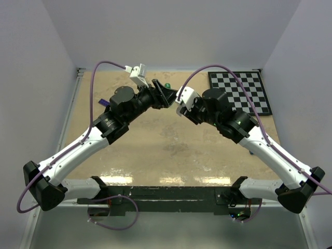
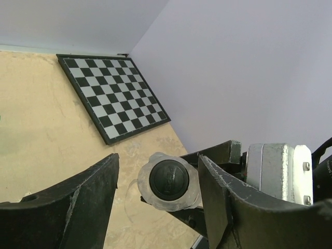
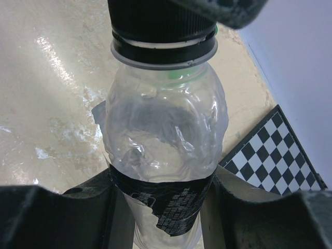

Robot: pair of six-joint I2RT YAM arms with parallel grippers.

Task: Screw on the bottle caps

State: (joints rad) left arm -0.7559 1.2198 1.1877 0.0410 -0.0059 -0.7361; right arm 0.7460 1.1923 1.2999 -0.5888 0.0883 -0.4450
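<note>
Right gripper is clamping the clear bottle across its dark label band, one finger pressing on each side. It is holding the bottle between the two arms, over the far middle of the tan table. The black cap is sitting on the bottle's neck above a pale collar ring, with its flat top facing the left wrist camera. Left gripper is straddling that cap with its jaws standing apart: one finger is lying close beside the collar, while bare table is showing between the cap and the other finger, so it is not gripping the cap. In the top view the two gripper heads are meeting nose to nose and are hiding most of the bottle. A small green object, too small to identify, is lying on the table just behind the left gripper. A checkerboard is lying flat in the far right corner.
</note>
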